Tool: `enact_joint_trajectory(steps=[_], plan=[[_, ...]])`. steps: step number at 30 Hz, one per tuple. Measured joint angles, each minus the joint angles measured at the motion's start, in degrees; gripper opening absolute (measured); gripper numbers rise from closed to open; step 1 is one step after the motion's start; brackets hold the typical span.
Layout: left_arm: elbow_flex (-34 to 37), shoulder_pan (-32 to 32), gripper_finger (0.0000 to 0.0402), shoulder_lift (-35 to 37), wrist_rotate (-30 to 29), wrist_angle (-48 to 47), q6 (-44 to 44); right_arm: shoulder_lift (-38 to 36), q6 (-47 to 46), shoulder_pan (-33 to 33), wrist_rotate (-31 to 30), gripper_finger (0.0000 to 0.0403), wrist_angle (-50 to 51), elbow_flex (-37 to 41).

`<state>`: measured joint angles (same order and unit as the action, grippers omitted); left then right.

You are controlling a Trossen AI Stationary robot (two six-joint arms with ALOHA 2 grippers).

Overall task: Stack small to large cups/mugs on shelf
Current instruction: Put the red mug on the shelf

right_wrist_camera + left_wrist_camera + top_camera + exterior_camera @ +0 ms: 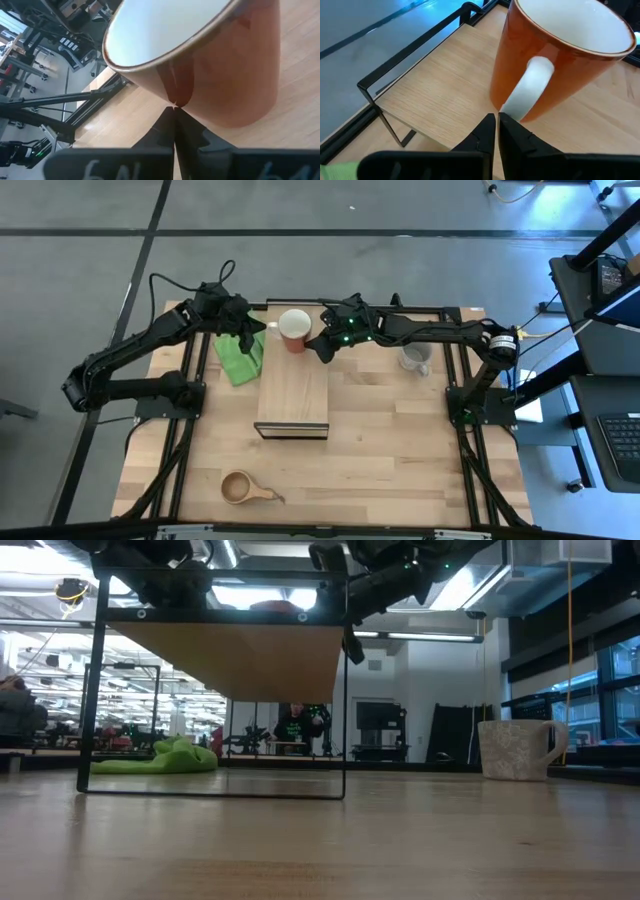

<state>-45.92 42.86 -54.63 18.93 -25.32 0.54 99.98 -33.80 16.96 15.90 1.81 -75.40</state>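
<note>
Red mug (555,65) with white inside standing on the light-wood shelf (435,95), white handle toward the left hand (496,131), fingers nearly together, tips just beside the handle's base

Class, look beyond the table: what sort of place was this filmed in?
Probably a robotics lab or workshop: two dark robot arms on a light wooden table, a desk with a keyboard alongside, more workbenches under ceiling strip lights behind.

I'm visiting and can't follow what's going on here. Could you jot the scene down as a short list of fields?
red mug: upright at the far end of the shelf
left gripper: shut, at the mug's white handle
right gripper: shut, against the mug's other side
grey mug: on the table, right of the shelf
wooden cup: near edge of the table
green cloth: left of the shelf
</note>
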Motion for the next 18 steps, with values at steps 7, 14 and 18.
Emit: enact_joint_trajectory(steps=[7, 14, 18], plan=[[-0.01, -0.01, 0.0014, 0.00, 0.36, -0.02, -0.82, 0.00, -0.60, -0.31, 0.57, 0.0003, 0.17, 0.00], [-0.01, -0.01, 0.0014, -0.11, 0.20, 0.02, -1.32, 0.00, -1.96, -3.12, 0.55, 0.0003, 0.19, 0.00], [-0.02, -0.01, 0.0014, -0.11, 0.04, 0.04, -2.13, 0.00, -2.03, -3.38, -0.30, 0.0003, 0.29, 0.00]])
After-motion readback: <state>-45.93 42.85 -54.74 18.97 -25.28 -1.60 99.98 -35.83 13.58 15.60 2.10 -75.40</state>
